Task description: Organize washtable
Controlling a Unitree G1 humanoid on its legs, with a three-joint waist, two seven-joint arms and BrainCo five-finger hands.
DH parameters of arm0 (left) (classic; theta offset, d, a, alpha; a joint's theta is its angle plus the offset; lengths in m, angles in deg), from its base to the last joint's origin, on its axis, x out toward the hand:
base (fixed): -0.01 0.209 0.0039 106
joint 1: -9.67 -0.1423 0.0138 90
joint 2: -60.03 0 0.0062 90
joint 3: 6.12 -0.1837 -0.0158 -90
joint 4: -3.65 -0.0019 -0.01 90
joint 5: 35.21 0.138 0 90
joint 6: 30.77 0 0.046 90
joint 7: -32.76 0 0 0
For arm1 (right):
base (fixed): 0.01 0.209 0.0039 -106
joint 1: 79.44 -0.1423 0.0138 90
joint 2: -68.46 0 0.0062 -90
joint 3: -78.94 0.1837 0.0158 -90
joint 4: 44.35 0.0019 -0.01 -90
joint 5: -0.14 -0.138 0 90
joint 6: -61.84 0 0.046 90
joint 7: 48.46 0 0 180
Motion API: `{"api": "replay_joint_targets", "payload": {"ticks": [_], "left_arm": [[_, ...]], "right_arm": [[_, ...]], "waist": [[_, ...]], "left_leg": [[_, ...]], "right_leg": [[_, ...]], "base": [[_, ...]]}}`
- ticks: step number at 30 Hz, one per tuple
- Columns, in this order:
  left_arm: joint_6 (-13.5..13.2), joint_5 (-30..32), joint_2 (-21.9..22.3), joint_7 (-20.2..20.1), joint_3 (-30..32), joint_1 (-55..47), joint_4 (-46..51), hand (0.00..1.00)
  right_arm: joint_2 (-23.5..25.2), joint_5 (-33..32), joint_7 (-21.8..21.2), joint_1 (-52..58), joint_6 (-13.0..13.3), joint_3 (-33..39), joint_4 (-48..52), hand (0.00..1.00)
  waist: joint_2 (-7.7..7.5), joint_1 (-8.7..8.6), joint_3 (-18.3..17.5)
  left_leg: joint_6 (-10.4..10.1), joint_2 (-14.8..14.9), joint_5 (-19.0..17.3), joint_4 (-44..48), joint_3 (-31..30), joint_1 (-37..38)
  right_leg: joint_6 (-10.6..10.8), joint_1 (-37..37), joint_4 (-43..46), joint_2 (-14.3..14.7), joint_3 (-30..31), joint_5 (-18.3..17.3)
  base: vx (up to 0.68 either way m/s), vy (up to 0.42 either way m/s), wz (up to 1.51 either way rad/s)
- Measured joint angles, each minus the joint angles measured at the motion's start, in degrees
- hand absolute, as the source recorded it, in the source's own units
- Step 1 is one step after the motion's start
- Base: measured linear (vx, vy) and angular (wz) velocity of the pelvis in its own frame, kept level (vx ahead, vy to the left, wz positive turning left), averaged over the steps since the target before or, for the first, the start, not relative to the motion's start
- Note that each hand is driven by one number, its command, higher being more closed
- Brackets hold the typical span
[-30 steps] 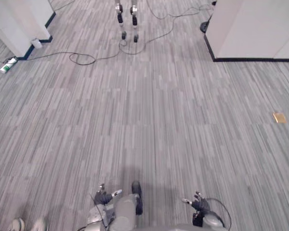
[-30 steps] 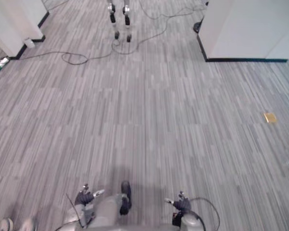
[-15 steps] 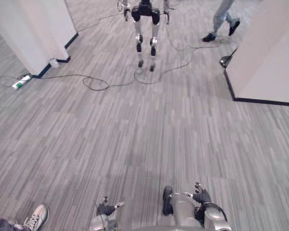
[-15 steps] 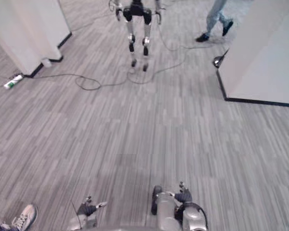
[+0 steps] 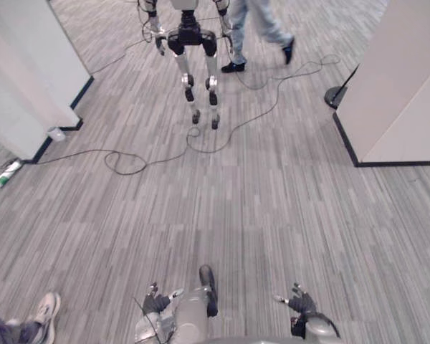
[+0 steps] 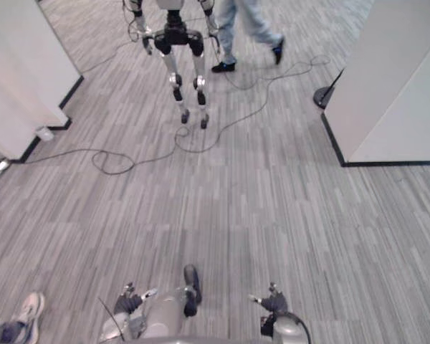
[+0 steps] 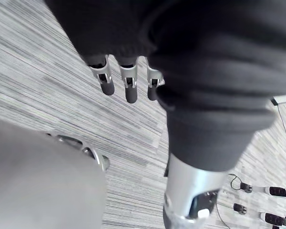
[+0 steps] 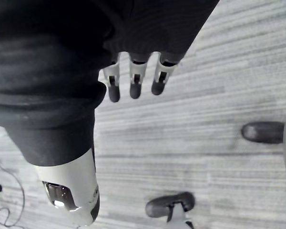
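Observation:
My left hand point(image 5: 155, 301) hangs low at the bottom of the head views, over grey striped carpet point(image 5: 222, 208). Its fingers point(image 7: 128, 86) are straight and relaxed in the left wrist view, and they hold nothing. My right hand point(image 5: 299, 302) hangs at the bottom right of the head views, also above the carpet. In the right wrist view its fingers point(image 8: 133, 81) point down, straight and empty.
Another humanoid robot point(image 5: 188, 43) stands ahead with a person point(image 5: 261, 29) walking just behind it. Cables point(image 5: 129, 161) loop over the floor. White partitions stand at left point(image 5: 29, 79) and right point(image 5: 408, 79), a black stand base point(image 5: 337, 95) by the right one. A person's shoe point(image 5: 46, 312) is at lower left.
The whole view has shifted as the camera moved. The person in the background has walked leftward, close behind the other robot. Both my hands stay low and empty.

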Motion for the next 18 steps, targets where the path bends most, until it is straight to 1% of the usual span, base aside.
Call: {"api": "replay_joint_targets", "payload": {"ticks": [1, 2, 3, 4, 5, 6, 7, 8, 9, 10, 11, 12, 13, 14, 15, 16, 17, 18], "left_arm": [[0.06, 0.02, -0.13, -0.02, 0.0, -0.02, -0.41, 0.0], [0.07, -0.13, -0.56, 0.03, 0.25, 0.02, -0.95, 0.0], [0.07, -0.1, -1.49, 0.09, 0.34, 0.33, -1.2, 0.0], [0.09, -0.11, -2.1, 0.09, 0.24, 0.4, -1.25, 0.0], [0.29, 0.05, -3.2, 0.12, -0.11, 0.67, -2.16, 0.0], [0.91, 0.32, -3.47, 0.15, -0.32, 1.23, -3.61, 0.0], [1.14, 0.48, -3.42, 0.19, -0.7, 1.37, -4.09, 0.0], [1.43, 0.52, -3.48, 0.16, -1.86, 1.37, -4.54, 0.0], [1.49, 0.53, -3.22, 0.12, -2.08, 1.57, -4.95, 0.0], [1.56, 0.6, -3.26, 0.1, -2.2, 1.63, -5.22, 0.0], [1.69, 0.65, -3.25, 0.07, -2.4, 1.81, -5.37, 0.0], [1.69, 0.7, -3.23, 0.07, -2.4, 1.82, -5.41, 0.0], [1.82, 1.0, -3.12, 0.07, -2.4, 1.9, -5.51, 0.0], [1.91, 1.23, -2.8, 0.05, -2.43, 2.31, -5.45, 0.0], [1.91, 1.59, -2.66, 0.05, -2.43, 2.43, -5.37, 0.0], [1.89, 2.24, -2.62, -0.03, -2.47, 2.37, -5.29, 0.0], [1.86, 2.28, -2.71, -0.06, -2.32, 1.62, -5.12, 0.0], [1.87, 2.29, -2.53, -0.05, -2.22, 1.28, -5.16, 0.0]], "right_arm": [[-0.08, 0.0, 0.07, 0.11, 0.03, -0.01, 0.01, 0.0], [-0.14, 0.35, 0.12, 0.31, 0.03, 0.25, -0.04, 0.0], [0.12, 0.79, 0.04, 0.89, -0.03, 0.5, -0.22, 0.0], [0.5, 0.56, 0.0, 0.86, -0.02, 1.1, -0.2, 0.0], [0.91, 0.84, -0.13, 0.3, 0.0, 1.22, -0.23, 0.0], [0.64, 0.96, -0.66, 0.14, 0.16, 1.01, 0.17, 0.0], [0.32, 0.97, -0.71, 0.24, 0.2, 0.78, 0.4, 0.0], [-0.06, 0.92, -0.71, 0.32, 0.31, 0.07, 0.71, 0.0], [-0.08, 0.91, -0.71, 0.3, 0.74, 0.11, 1.06, 0.0], [-0.07, 0.9, -0.72, 0.27, 0.96, 0.13, 1.47, 0.0], [0.06, 0.8, -0.75, 0.15, 1.34, 0.19, 2.79, 0.0], [0.07, 0.75, -0.76, 0.07, 1.45, 0.22, 2.92, 0.0], [0.1, 0.61, -0.78, -0.36, 1.91, 0.37, 3.04, 0.0], [0.26, 0.46, -0.72, -0.29, 1.95, 0.65, 3.51, 0.0], [0.39, 0.46, -0.67, -0.23, 1.93, 0.67, 3.57, 0.0], [0.62, 0.37, -0.62, -0.1, 1.84, 0.84, 3.46, 0.0], [0.97, 0.39, -0.61, 0.28, 1.79, 1.46, 3.57, 0.0], [1.13, 0.4, -0.68, 0.56, 1.76, 1.66, 4.01, 0.0]], "waist": [[-0.55, -0.29, -0.23], [-1.44, -0.38, -0.3], [-3.19, -0.44, 0.5], [-4.21, -0.72, 0.92], [-5.1, -1.53, 1.45], [-5.01, -1.75, 1.5], [-4.35, -1.84, 1.6], [-3.93, -1.77, 1.51], [-3.93, -2.18, 1.49], [-3.9, -2.6, 1.49], [-3.65, -3.74, 1.4], [-3.58, -3.92, 1.46], [-3.4, -4.77, 1.56], [-3.18, -4.94, 1.68], [-3.19, -4.9, 1.63], [-3.45, -4.76, 1.58], [-4.11, -4.67, 1.06], [-3.88, -4.8, 0.79]], "left_leg": [[1.62, -1.2, 1.07, -0.79, -0.79, 0.64], [4.14, -3.57, 2.71, -3.16, -1.67, 3.42], [5.61, -6.2, 2.34, -4.25, -1.69, 7.56], [5.96, -7.24, 0.67, -4.19, -1.73, 9.67], [6.08, -8.59, -2.24, -3.98, -2.57, 13.43], [6.26, -8.98, -4.71, -4.19, -3.13, 17.54], [6.04, -8.96, -5.92, -4.54, -3.5, 19.45], [6.0, -8.92, -7.07, -6.1, -4.04, 23.02], [6.04, -8.79, -8.24, -7.73, -5.08, 25.95], [6.05, -8.64, -8.63, -8.23, -5.73, 27.09], [5.65, -8.18, -9.61, -9.47, -7.23, 29.48], [5.6, -8.08, -9.81, -9.66, -7.45, 29.73], [5.0, -7.6, -10.25, -10.02, -8.72, 30.9], [3.96, -6.99, -10.9, -10.1, -9.38, 32.12], [3.06, -6.83, -11.46, -10.14, -9.7, 32.9], [0.66, -6.77, -13.15, -10.23, -10.4, 34.59], [-0.69, -6.91, -14.99, -10.15, -11.1, 37.14], [-1.17, -6.62, -15.84, -10.11, -11.84, 38.5]], "right_leg": [[0.19, -0.86, 2.63, -0.86, 0.06, -0.1], [2.45, -3.77, 11.67, -3.06, 0.14, -0.68], [5.3, -7.21, 24.88, -5.42, 0.48, -0.1], [8.65, -9.64, 32.69, -6.76, 1.3, 2.17], [11.37, -14.71, 47.19, -8.6, 2.64, 8.22], [8.93, -19.03, 56.71, -10.21, 1.26, 6.93], [7.0, -21.03, 58.95, -10.92, -0.13, 5.83], [3.68, -24.68, 59.97, -11.18, -2.81, 3.35], [2.53, -28.45, 57.75, -10.85, -4.7, 1.42], [2.21, -30.3, 55.69, -10.39, -5.63, 0.65], [2.3, -34.6, 47.85, -8.63, -7.97, -0.34], [2.3, -35.15, 45.99, -8.26, -8.37, -0.34], [1.58, -36.98, 36.08, -6.54, -10.12, 0.41], [0.3, -37.13, 24.53, -5.06, -12.79, 3.82], [0.08, -36.93, 19.0, -4.49, -14.0, 6.12], [-0.59, -36.15, 11.29, -3.43, -15.69, 10.32], [-2.09, -35.91, 8.91, -2.88, -15.03, 12.49], [-4.89, -35.82, 10.14, -2.68, -13.61, 15.56]], "base": [[0.62, 0.377, -0.07], [0.61, 0.383, 0.09], [0.59, 0.376, 0.16], [0.57, 0.326, 0.3], [0.55, 0.292, 0.31], [0.54, 0.281, 0.27], [0.52, 0.257, 0.21], [0.6, 0.225, 0.27], [0.59, 0.189, 0.34], [0.61, 0.124, 0.54], [0.32, 0.046, 0.43], [0.61, 0.052, 0.56], [0.63, 0.024, 0.58], [0.75, 0.018, 0.67], [0.62, -0.027, 0.74], [0.63, -0.066, 0.69], [0.66, -0.089, 0.7], [0.68, -0.11, 0.61]]}}
